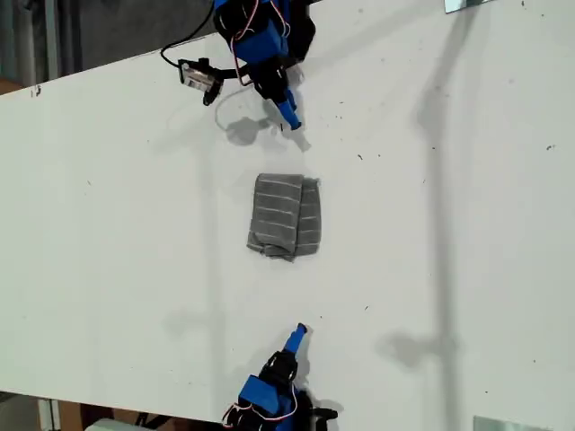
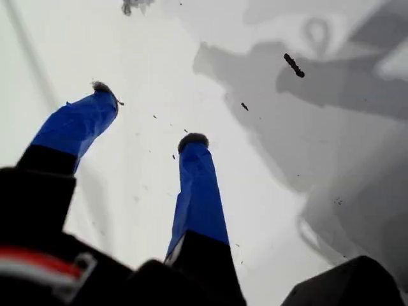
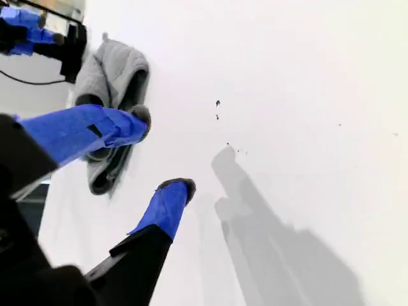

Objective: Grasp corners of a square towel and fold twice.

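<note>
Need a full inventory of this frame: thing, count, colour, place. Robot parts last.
towel: one, grey with thin pale stripes, folded into a small bundle, mid-table in the exterior view, between the two arms, nothing touching it.
table: one, white, with small dark specks, fills most of the exterior view.
cable: one, black, at the exterior view's top edge, running to the upper arm.
my first gripper: blue-taped jaws apart, over bare table, holding nothing.
my second gripper: blue-taped jaws apart, holding nothing; the towel lies beyond its tips.
</note>
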You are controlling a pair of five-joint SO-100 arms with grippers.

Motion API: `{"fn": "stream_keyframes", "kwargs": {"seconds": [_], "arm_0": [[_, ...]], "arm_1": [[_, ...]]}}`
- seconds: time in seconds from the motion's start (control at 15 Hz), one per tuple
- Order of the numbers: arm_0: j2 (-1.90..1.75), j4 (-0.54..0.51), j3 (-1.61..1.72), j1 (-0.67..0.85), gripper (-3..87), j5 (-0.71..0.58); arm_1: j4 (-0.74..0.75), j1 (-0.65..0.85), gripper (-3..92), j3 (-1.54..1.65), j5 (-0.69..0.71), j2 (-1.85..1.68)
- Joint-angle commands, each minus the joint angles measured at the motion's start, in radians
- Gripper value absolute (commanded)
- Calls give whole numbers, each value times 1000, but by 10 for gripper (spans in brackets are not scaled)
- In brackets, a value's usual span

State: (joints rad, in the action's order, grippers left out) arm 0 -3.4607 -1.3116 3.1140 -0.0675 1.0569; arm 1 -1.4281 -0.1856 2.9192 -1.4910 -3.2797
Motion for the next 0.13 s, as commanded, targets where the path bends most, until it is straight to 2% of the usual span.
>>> {"fn": "stream_keyframes", "kwargs": {"seconds": [0.0, 0.07], "arm_0": [[-6, 9, 5, -9, 175, -23], [-6, 9, 5, -9, 175, -23]], "arm_1": [[-8, 0, 240, -23, 14, -3], [-8, 0, 239, -23, 14, -3]]}}
